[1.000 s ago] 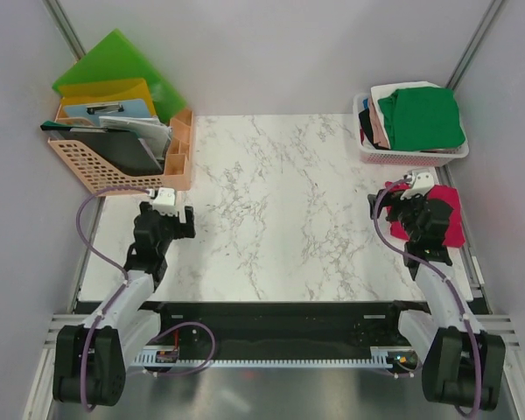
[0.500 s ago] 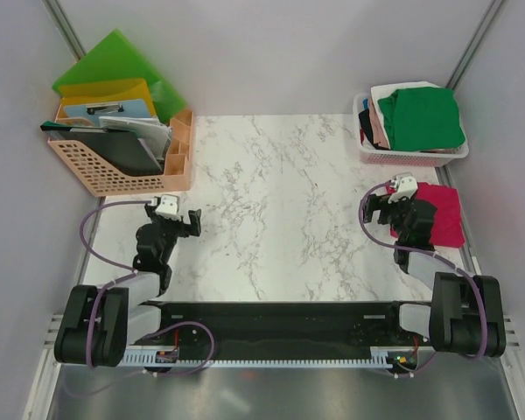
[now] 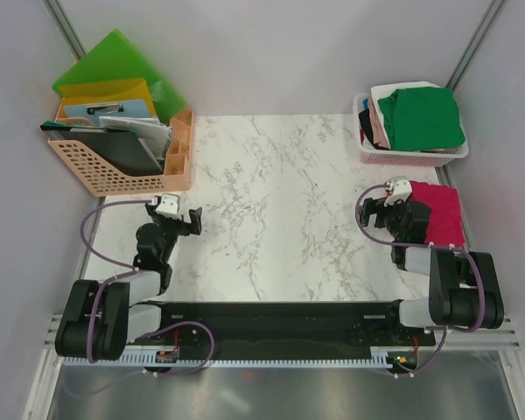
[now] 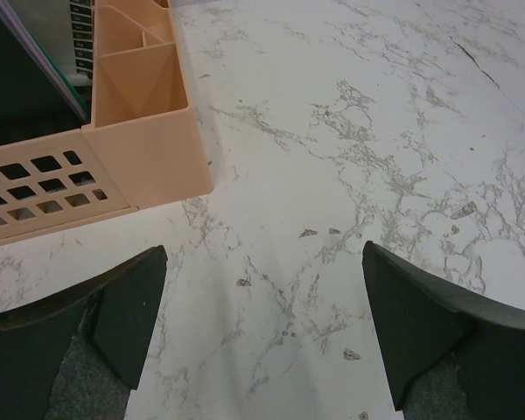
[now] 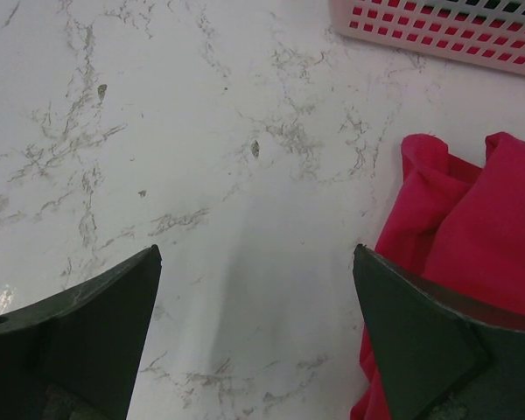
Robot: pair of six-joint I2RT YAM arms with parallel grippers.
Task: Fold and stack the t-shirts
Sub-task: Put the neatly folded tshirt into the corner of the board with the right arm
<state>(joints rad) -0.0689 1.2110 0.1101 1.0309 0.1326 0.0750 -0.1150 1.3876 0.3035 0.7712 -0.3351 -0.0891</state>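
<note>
Crimson-pink cloth, the t-shirt [image 3: 442, 214] lies in loose folds at the right edge of the table [image 3: 280, 192], just beside the right gripper [image 3: 387, 208], whose jaws gape empty. It looks soft, light and limp; better to pinch a hem edge. The left gripper [image 3: 182, 219] also gapes empty.

Overhead wide; wrists close; right shares crimson t-shirt [image 3: 442, 214] [image 5: 499, 227].

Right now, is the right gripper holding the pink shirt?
No, the right gripper stands open over the table, with the pink shirt beside it, ungripped.
</note>
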